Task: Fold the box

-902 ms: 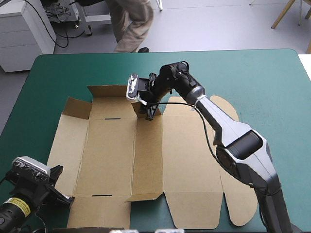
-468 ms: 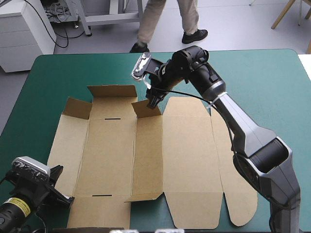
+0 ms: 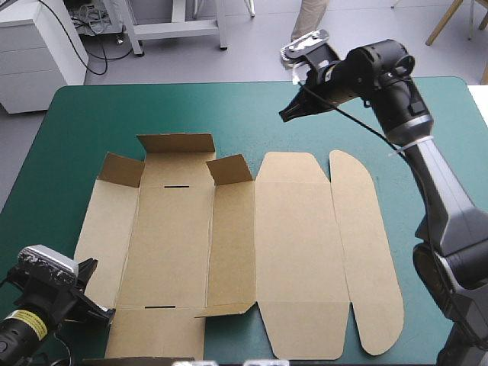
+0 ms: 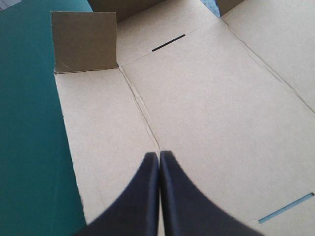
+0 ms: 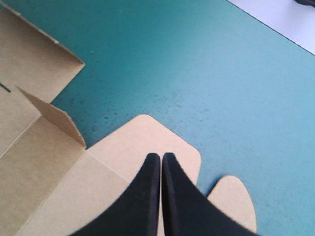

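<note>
The brown box (image 3: 229,244) lies as a cut sheet on the teal-green cover, mostly flat. Three far flaps stand partly raised: a wide one (image 3: 177,145), a small left one (image 3: 122,169) and a small one (image 3: 229,169) by the middle panel. My right gripper (image 3: 287,116) hangs shut and empty above the far side of the table, over the rounded lid flap (image 5: 147,140). My left gripper (image 3: 103,311) is shut with nothing in it at the box's near left corner, its tips (image 4: 159,155) well above the board by a crease.
Two rounded lid flaps (image 3: 362,252) lie flat on the right. Narrow slots (image 4: 169,43) are cut in the board at the far and near creases. Bare teal-green cover (image 3: 91,122) runs along the far and left sides.
My right gripper has left the small far flap, risen and swung far-right, and its fingers have shut. The flap stays tilted up. The left arm has not moved.
</note>
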`<state>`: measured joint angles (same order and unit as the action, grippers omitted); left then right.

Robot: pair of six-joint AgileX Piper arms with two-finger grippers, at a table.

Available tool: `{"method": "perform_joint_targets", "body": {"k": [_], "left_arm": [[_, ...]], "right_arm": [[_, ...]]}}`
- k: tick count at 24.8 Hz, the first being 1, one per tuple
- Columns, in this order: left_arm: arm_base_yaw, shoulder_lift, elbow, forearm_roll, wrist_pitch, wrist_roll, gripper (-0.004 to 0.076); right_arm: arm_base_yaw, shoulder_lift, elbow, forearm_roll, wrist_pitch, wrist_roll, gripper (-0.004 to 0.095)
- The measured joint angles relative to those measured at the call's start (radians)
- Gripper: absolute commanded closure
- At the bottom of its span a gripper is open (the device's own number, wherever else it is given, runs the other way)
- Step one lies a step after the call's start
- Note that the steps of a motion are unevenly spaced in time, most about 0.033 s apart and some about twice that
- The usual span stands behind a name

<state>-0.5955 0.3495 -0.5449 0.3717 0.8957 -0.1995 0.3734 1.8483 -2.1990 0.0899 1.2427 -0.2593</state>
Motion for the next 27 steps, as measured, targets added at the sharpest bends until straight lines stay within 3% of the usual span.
{"method": "perform_joint_targets", "body": {"k": [12,21,27], "left_arm": [[0.0,0.078,-0.067,0.032,0.05,-0.022,0.0734],[0.0,0.39,-0.387,0.098,0.152,-0.027,0.0706],[0.004,0.644,-0.616,0.152,0.176,-0.007,0.0706]], "right_arm": [[-0.194,-0.189,0.37,-0.007,-0.001,-0.005,0.0927],[-0.256,-0.39,0.675,-0.007,-0.007,-0.069,0.0927],[-0.264,-0.628,0.914,0.026,-0.102,-0.077,0.0927]]}}
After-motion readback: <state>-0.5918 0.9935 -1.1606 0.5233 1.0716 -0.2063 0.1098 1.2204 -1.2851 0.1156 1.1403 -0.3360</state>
